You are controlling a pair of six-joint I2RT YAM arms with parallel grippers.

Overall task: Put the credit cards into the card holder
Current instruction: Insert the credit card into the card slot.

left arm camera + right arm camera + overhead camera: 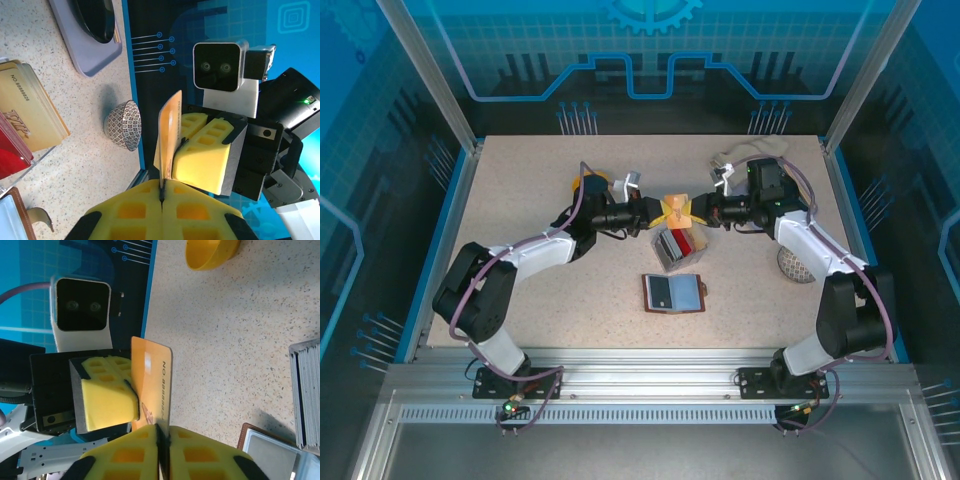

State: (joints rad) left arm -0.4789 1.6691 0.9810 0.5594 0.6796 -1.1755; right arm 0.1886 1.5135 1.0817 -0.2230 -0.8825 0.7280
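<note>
The card holder (674, 293) lies open and flat on the speckled table (520, 200), nearest the arm bases. It is reddish-brown leather with grey-blue pockets. Just beyond it a clear tray (662, 258) holds upright red and gold cards. Farther back, the left gripper (162, 192) and right gripper (162, 437) meet tip to tip. Only the left gripper's yellow foam pads are clamped on one thin, glossy orange-gold card (152, 375), held on edge and bearing a printed number.
</note>
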